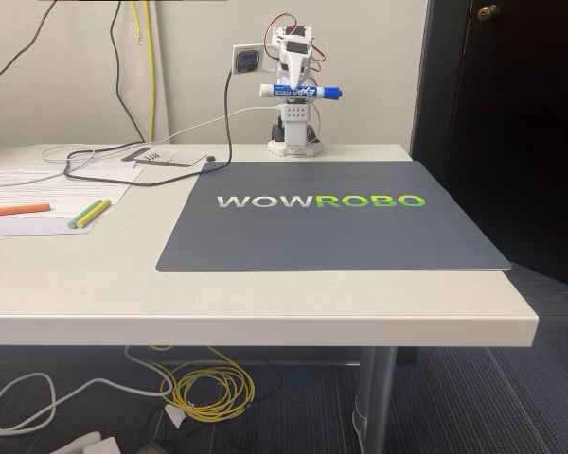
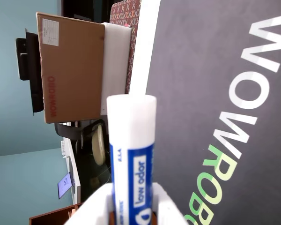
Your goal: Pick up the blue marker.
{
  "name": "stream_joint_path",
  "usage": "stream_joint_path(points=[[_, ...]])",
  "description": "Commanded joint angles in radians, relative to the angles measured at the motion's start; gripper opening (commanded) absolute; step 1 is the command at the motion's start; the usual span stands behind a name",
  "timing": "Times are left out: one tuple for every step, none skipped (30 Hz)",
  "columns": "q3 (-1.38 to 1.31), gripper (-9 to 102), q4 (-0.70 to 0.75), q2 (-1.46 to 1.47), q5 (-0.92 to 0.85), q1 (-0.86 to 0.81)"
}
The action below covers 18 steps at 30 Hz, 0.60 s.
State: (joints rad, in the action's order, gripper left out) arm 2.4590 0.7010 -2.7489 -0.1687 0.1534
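Note:
In the fixed view the blue marker (image 1: pixel 300 92) is held level in the air at the back of the table, its blue cap pointing right. My gripper (image 1: pixel 292 90) is shut on the marker's barrel, high above the arm's white base (image 1: pixel 294 144). In the wrist view the marker (image 2: pixel 131 140) rises from between my two white fingers (image 2: pixel 97 206), with its white end up and its blue label near my gripper (image 2: pixel 131 213). The cap is hidden in that view.
A dark mat (image 1: pixel 331 227) printed WOWROBO covers the table's middle and right. On papers at the left lie an orange highlighter (image 1: pixel 17 209) and yellow and green pens (image 1: pixel 90 213). Cables (image 1: pixel 104 165) run along the back left. A cardboard box (image 2: pixel 70 70) stands beyond the table.

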Motion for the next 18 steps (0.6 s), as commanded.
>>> stream_joint_path(points=[[-0.005,4,-0.021,-0.018,-0.008,0.005],[-0.005,4,-0.025,-0.018,-0.008,0.005],[-0.005,4,-0.026,-0.018,-0.009,0.005],[-0.005,4,-0.028,-0.018,-0.009,0.006],[-0.005,4,-0.029,-0.02,-0.011,0.006],[0.0,4,-0.032,-0.025,-0.014,0.006],[0.008,4,-0.038,-0.032,-0.015,0.008],[0.02,4,-0.044,-0.043,-0.018,0.008],[0.035,4,-0.052,-0.057,-0.02,0.009],[0.052,4,-0.058,-0.074,-0.023,0.009],[0.075,4,-0.066,-0.095,-0.028,0.009],[0.101,4,-0.074,-0.121,-0.032,0.009],[0.129,4,-0.08,-0.152,-0.037,0.008],[0.158,4,-0.086,-0.184,-0.041,0.008],[0.186,4,-0.086,-0.218,-0.044,0.008],[0.209,4,-0.081,-0.253,-0.046,0.008],[0.227,3,-0.071,-0.285,-0.051,0.006],[0.238,3,-0.049,-0.314,-0.055,0.006]])
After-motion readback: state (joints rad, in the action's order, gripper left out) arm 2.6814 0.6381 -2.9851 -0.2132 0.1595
